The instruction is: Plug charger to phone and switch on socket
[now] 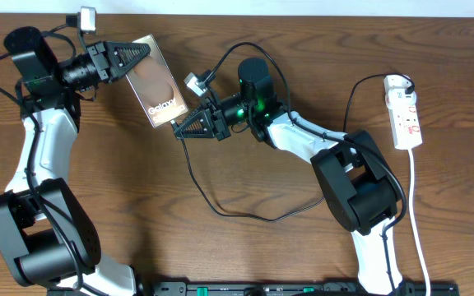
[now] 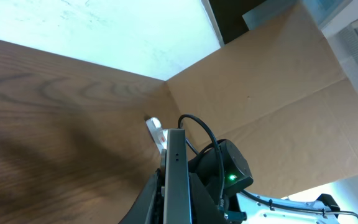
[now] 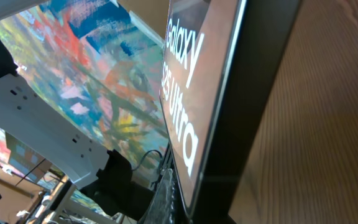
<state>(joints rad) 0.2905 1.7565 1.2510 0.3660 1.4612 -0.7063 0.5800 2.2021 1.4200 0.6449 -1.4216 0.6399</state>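
The phone (image 1: 159, 86) is held tilted above the table between both arms. My left gripper (image 1: 141, 54) is shut on its upper end; in the left wrist view the phone's thin edge (image 2: 176, 168) stands between the fingers (image 2: 176, 214). My right gripper (image 1: 183, 129) is closed at the phone's lower end, where the charger cable (image 1: 220, 210) begins. The plug tip is hidden. The right wrist view shows the "Galaxy S25 Ultra" face (image 3: 188, 93) running down to just beyond the jaws' tips. The cable loops across the table to the socket (image 1: 406, 119) at the far right.
The socket's white cord (image 1: 415, 205) runs down the right side toward the table's front edge. The right arm's base (image 1: 360, 185) stands between the cable loop and the socket. The right arm's wrist (image 2: 229, 171) shows close behind the phone in the left wrist view.
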